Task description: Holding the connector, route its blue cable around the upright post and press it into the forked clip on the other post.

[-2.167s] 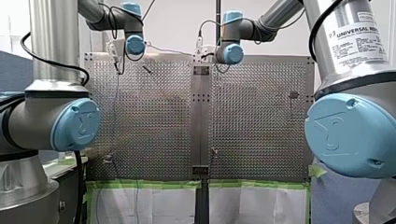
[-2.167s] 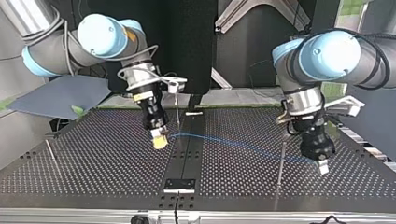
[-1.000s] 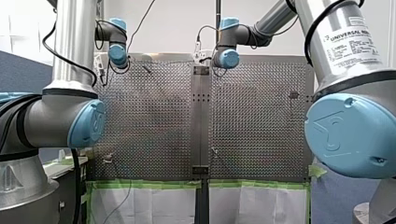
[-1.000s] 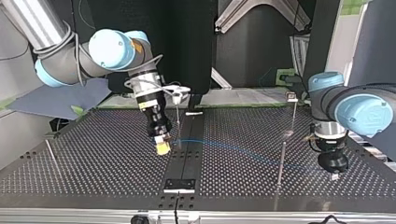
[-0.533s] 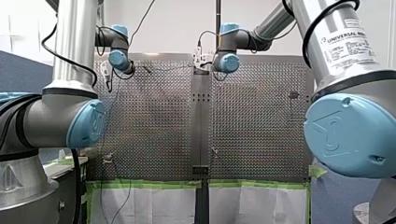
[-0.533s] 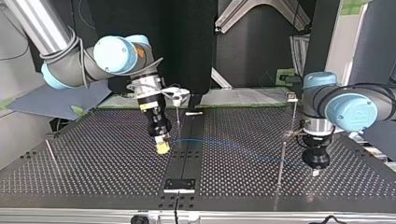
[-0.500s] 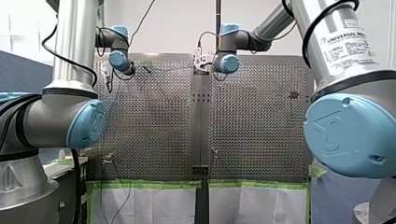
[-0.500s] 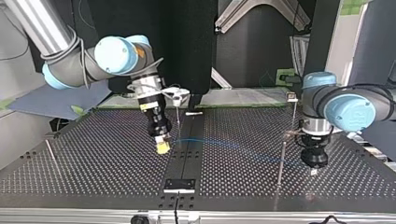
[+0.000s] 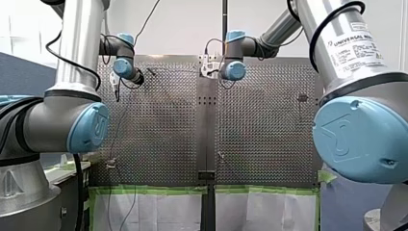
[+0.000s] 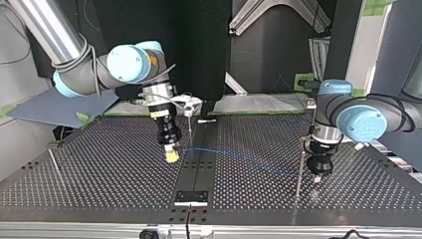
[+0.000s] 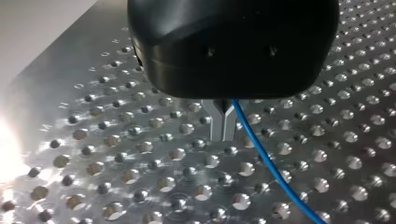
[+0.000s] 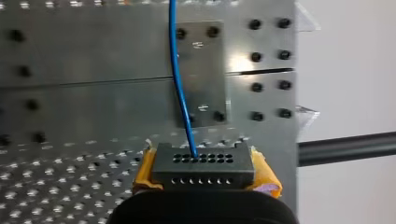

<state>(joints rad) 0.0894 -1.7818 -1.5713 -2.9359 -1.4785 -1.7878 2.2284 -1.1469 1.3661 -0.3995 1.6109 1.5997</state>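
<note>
Two yellow pads point(image 12: 265, 175) of my right end effector point(image 12: 204, 171) pinch the dark connector point(image 12: 204, 163) from either side, its face of small holes turned toward the wrist camera. The blue cable point(image 12: 179, 79) leaves a hole in the upper row and runs straight ahead, across a small screwed plate point(image 12: 205, 56) set in the perforated tabletop point(image 10: 99, 169). In the top view this end effector hangs tilted just above the tabletop, a little left of the middle. From it the cable runs in a low arc to the right, as far as a thin upright post point(image 10: 300, 172). My left end effector point(image 11: 223, 126) hovers just to the right of that post, close over the holes. Its metal fingers point(image 11: 217, 121) are pressed together. The cable comes out from under the black body right against one of them, then slants away over the tabletop. Whether it is nipped between them I cannot tell.
</note>
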